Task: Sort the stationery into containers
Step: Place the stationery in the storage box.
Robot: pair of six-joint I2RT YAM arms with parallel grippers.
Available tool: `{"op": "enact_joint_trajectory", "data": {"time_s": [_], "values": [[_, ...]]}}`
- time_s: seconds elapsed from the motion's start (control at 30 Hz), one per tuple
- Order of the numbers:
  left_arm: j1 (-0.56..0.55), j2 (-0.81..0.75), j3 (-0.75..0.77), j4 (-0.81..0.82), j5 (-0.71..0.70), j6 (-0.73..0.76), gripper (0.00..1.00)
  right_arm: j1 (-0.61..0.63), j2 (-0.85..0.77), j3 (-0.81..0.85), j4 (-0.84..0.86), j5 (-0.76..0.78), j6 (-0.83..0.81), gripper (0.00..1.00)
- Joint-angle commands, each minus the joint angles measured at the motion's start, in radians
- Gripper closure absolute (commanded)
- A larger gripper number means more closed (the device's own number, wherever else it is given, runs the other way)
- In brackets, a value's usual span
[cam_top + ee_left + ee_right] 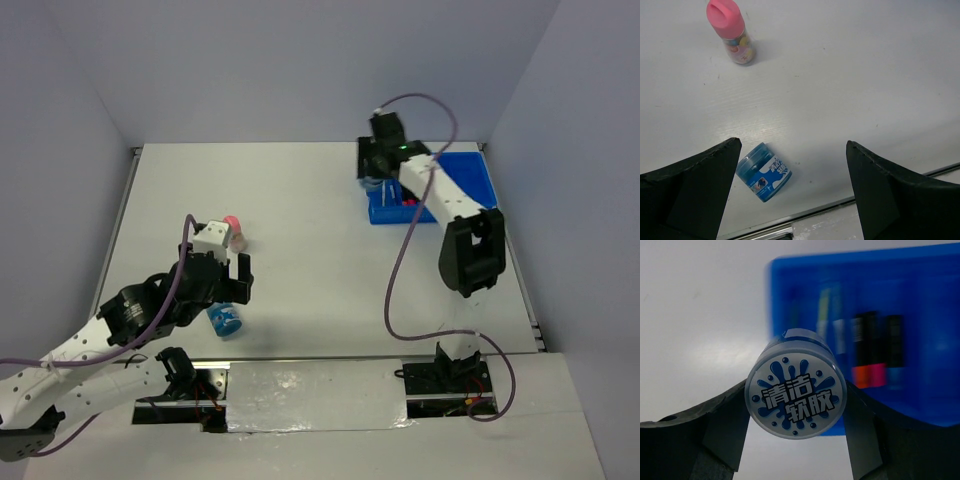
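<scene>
White table [300, 210], pale walls [300, 70] around; lighting seemingly even.

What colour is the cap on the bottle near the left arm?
The bottle cap is plain pink, clearest in the left wrist view.

Here's what I've got. One small round blue plastic jar [763, 171] lies tipped on its side at the lower left of the left wrist view, printed label up. The little clear bottle with the pink cap [731, 31] stands upright at the upper left, well apart from it. The second round blue jar [796, 391] sits pinched between the right gripper [796, 412] pads, printed round face toward the camera. Behind it, blurry, the bright blue plastic tray [935, 300] holds short black markers [875, 347] with orange, pink and blue ends lying side by side, and thin pale sticks [824, 307] left of them.
</scene>
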Motion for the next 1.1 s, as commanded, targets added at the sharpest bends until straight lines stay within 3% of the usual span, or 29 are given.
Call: {"op": "enact_joint_trajectory", "data": {"time_s": [0.0, 0.3, 0.6, 1.07], "values": [[0.005, -0.035, -0.008, 0.053, 0.006, 0.014, 0.01, -0.168, -0.089, 0.052, 0.009, 0.105, 0.078, 0.77], [0.005, -0.058, -0.013, 0.062, 0.023, 0.021, 0.01, -0.392, 0.02, 0.172, 0.013, 0.176, 0.173, 0.76], [0.005, -0.06, -0.014, 0.074, 0.051, 0.038, 0.01, -0.432, 0.161, 0.341, -0.013, 0.131, 0.17, 0.72], [0.003, -0.063, -0.016, 0.079, 0.058, 0.043, 0.01, -0.44, 0.253, 0.352, 0.012, 0.065, 0.169, 0.66]]}}
